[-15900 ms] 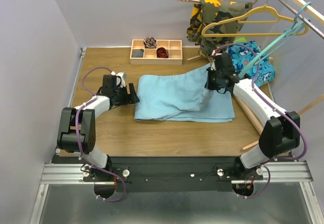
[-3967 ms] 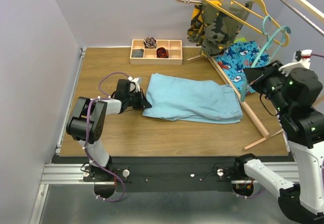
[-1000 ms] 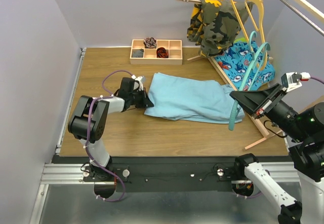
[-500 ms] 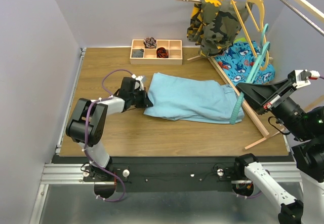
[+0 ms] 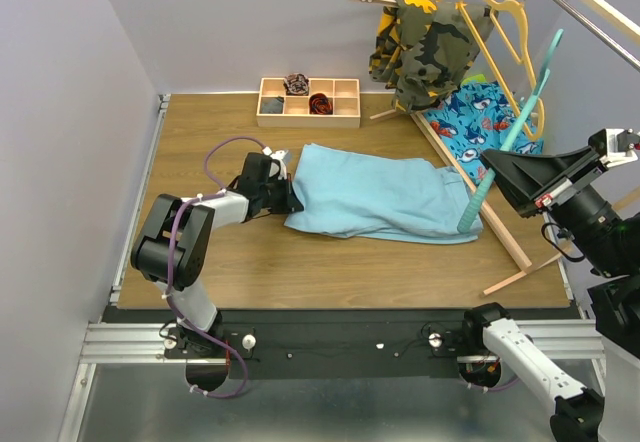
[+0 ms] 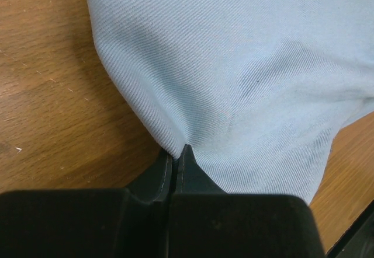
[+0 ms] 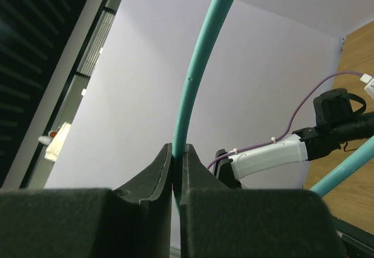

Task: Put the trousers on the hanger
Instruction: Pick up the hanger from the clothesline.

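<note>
On the wooden tabletop (image 5: 330, 262), the trousers (image 5: 385, 197) lie flat and lengthwise, a smooth folded edge toward the left arm, with wrinkles along the near edge. They rest wholly on the tabletop and are not on any hanger.

Left gripper (image 6: 176, 153): low over the tabletop at the trousers' left end. In the left wrist view its fingers are pressed together with a small fold of the light-blue cloth pinched at their tips (only the very edge of the garment is caught).

Right gripper (image 7: 177, 151): raised above the right side of the tabletop, fingers clamped on a thin bar of the teal hanger (image 5: 505, 140). The hanger is held in the air, tilted, seen nearly edge-on from above; its lower end hangs over the right end of the trousers. Whether it touches the cloth cannot be told.

Other items: a compartment tray (image 5: 308, 102) at the far edge with small dark articles in two cells; a camouflage garment (image 5: 425, 47) and a yellow hanger (image 5: 500, 22) hanging at the far right; a shark-print cloth (image 5: 480, 112) beneath them.
</note>
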Motion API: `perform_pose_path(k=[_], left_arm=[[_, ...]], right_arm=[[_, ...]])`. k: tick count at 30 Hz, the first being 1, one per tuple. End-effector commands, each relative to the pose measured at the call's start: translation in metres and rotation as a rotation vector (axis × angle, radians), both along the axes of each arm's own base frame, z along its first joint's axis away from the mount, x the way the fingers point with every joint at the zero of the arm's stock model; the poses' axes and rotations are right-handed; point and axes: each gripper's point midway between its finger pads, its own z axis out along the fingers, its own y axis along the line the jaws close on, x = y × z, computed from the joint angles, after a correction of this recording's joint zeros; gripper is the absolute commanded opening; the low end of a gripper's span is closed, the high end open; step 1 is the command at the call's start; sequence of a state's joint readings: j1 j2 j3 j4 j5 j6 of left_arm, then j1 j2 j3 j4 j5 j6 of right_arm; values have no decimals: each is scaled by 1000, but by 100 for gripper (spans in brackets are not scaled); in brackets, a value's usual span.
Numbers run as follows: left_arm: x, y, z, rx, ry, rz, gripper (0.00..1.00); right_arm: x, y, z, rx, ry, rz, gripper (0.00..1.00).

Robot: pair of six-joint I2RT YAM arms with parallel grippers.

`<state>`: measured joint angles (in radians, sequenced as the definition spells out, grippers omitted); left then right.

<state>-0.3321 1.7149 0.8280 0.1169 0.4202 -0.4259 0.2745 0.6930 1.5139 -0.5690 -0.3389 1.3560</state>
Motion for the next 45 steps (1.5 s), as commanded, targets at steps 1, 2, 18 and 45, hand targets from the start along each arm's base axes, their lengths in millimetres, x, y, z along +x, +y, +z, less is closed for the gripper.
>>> perform_pose_path(k=[1, 2, 18, 45], left_arm=[[-3, -12, 5, -7, -20, -44, 0], [-3, -12, 5, -7, -20, -44, 0], [-5, -18, -1, -10, -8, -53, 0], [-13, -30, -1, -30, -8, -83, 0]], right_arm=[[-5, -7, 14, 12, -68, -40, 1], [-5, -8, 11, 14, -65, -42, 1], [-1, -3, 4, 11, -45, -10, 1], [-20, -4, 17, 59, -29, -4, 1]])
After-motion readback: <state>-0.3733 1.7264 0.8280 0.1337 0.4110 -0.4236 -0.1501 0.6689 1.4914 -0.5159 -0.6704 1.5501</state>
